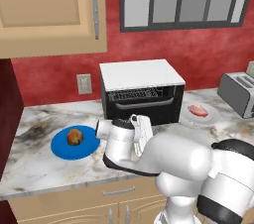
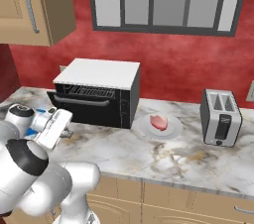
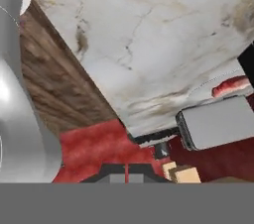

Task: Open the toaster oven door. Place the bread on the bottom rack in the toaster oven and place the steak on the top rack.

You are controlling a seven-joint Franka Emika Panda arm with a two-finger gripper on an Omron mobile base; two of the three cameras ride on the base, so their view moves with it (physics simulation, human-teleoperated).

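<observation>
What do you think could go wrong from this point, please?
The toaster oven door looks only part-open, so the racks may stay hard to reach. The pincer is shut and the arm hangs low over the counter between the bread on its blue plate and the oven; a sweep could knock the plate. The steak lies near the silver toaster, crowding a grasp there.

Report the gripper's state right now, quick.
Gripper: closed, holding nothing that can be seen; it sits over the counter in front of the toaster oven.
</observation>
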